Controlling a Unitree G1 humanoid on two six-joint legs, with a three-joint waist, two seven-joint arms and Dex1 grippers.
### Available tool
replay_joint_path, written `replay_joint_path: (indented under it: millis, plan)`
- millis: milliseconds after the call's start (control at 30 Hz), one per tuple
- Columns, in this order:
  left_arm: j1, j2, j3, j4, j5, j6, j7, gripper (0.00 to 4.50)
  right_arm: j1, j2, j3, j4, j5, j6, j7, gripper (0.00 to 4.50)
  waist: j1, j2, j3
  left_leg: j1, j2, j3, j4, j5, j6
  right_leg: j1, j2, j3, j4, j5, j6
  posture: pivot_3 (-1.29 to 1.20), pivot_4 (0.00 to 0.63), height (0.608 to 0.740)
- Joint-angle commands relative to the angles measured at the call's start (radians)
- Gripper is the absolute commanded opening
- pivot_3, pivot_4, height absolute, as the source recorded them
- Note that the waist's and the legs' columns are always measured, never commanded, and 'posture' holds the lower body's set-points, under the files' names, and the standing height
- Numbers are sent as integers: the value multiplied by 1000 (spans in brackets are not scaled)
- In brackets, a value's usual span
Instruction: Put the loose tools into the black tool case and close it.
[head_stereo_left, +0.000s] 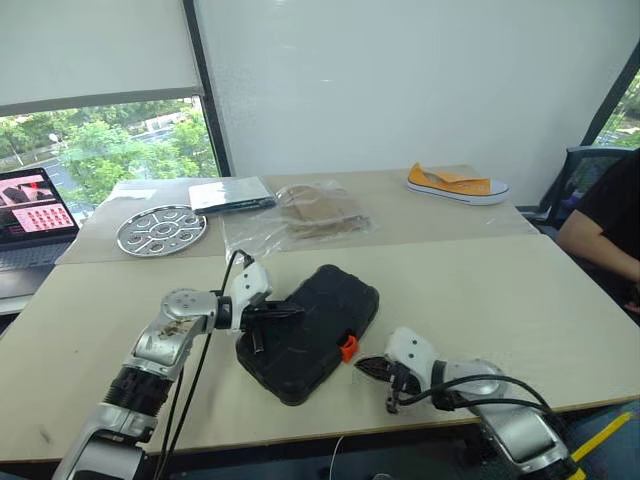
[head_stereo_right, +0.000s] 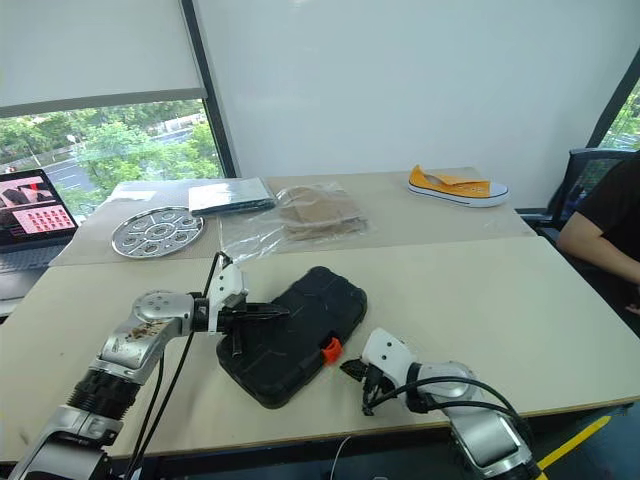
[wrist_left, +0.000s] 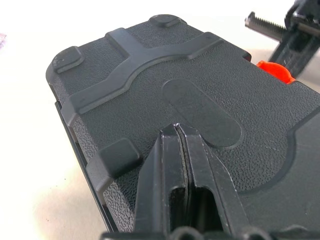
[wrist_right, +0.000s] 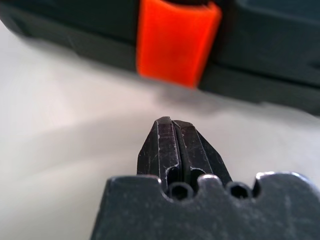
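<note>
The black tool case (head_stereo_left: 322, 305) lies closed on the near table, set at a slant, its orange latch (head_stereo_left: 348, 348) on the front edge. My left gripper (head_stereo_left: 297, 312) is shut, and its tips rest on the textured lid (wrist_left: 200, 75) near its middle, towards the back long edge. To the right of the latch, just above the tabletop, my right gripper (head_stereo_left: 363, 366) is also shut with nothing in it. The latch (wrist_right: 177, 42) sits a short gap ahead of its tips (wrist_right: 171, 121). The loose tools are out of view.
On the far table are a round metal tray (head_stereo_left: 161, 230), a flat dark packet (head_stereo_left: 232, 193), a clear plastic bag (head_stereo_left: 310, 215) and a yellow shoe (head_stereo_left: 458, 184). A laptop (head_stereo_left: 35, 215) stands at far left. A person (head_stereo_left: 610, 220) sits at the right edge.
</note>
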Motion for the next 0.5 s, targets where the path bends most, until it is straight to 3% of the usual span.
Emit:
replay_joint_path:
  millis: [33, 500]
  plan:
    - [24, 7, -45, 40, 50, 43, -7, 38, -8, 39, -19, 6, 21, -38, -29, 0, 0, 0, 0, 0, 0, 0, 0, 0, 0, 0, 0, 0, 0, 0, 0, 0, 150, 740]
    - [45, 12, -52, -14, 50, 87, 3, 38, -40, 40, -68, -87, 56, -70, -23, 0, -1, 0, 0, -1, 0, 0, -1, 0, 0, -1, 0, 0, -1, 0, 0, 0, 150, 740]
